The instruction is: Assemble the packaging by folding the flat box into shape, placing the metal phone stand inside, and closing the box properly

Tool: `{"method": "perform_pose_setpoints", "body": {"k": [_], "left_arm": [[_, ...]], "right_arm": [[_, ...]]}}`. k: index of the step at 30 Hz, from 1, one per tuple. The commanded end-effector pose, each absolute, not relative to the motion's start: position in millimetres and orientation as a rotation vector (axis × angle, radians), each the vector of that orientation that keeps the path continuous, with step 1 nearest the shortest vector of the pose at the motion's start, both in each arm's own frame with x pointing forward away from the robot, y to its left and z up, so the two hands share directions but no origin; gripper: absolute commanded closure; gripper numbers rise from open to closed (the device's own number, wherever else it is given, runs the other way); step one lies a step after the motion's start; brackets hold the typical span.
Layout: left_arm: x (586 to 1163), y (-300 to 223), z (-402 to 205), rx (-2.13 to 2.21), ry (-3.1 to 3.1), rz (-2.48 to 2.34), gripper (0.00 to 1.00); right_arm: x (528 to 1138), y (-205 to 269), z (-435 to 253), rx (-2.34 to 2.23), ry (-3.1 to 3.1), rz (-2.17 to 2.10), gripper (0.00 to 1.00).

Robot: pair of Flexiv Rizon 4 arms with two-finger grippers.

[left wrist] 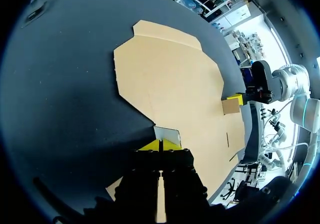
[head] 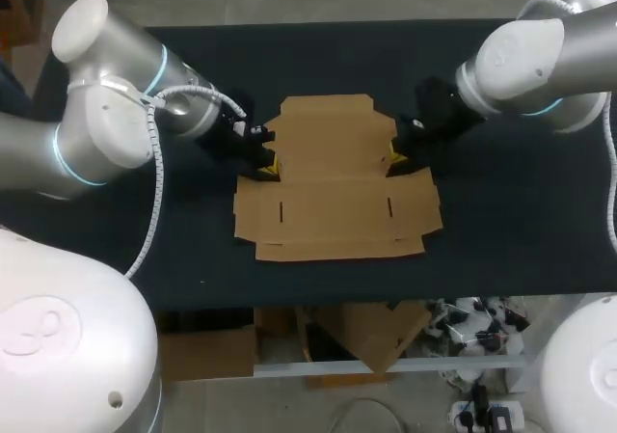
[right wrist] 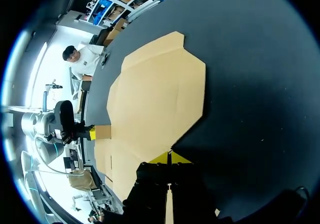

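Lying flat in the middle of a black table (head: 501,230), a flat brown cardboard box blank (head: 333,192) is waiting to be folded, with its main panels all resting on the surface.

At the blank's left edge, the left gripper (head: 265,166) is coming in from the left. Its yellow-tipped fingers are drawn tight together and, as far as can be judged, are pinching the small left side flap (left wrist: 167,134), which is standing up just ahead of the tips.

Directly opposite, at the right edge, the right gripper (head: 395,160) is mirroring it. Its fingers are likewise closed and seem to be nipping the small right side flap (left wrist: 231,106).

The metal phone stand is not showing anywhere on the table.

The step in hand is probably raising the two side walls. Doing it well likely means both arms lifting at the same pace and swinging the flaps inward about their crease lines, rather than pulling outward. Nothing is pinning the blank down, so a pull from one side alone would probably slide or twist it. Thin card slips easily from narrow fingertips, so a firm pinch close to the crease and a slow, even arc seem wise.
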State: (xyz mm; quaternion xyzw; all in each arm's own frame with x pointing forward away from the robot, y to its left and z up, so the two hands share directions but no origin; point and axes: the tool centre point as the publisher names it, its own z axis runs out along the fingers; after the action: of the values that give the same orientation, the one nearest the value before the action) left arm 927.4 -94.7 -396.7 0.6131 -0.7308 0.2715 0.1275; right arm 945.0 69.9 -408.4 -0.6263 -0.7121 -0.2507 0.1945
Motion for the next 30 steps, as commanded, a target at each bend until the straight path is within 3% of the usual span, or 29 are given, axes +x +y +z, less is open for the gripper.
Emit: {"method": "perform_pose_setpoints", "body": {"k": [1, 30], "left_arm": [[929, -100, -397, 1.789, -2.132, 0.772, 1.0], [926, -112, -401, 1.829, -2.162, 0.739, 1.0]], "right_arm": [[947, 74, -409, -1.767, -1.999, -0.684, 1.0], [942, 80, -406, -1.859, -2.007, -0.614, 1.0]]}}
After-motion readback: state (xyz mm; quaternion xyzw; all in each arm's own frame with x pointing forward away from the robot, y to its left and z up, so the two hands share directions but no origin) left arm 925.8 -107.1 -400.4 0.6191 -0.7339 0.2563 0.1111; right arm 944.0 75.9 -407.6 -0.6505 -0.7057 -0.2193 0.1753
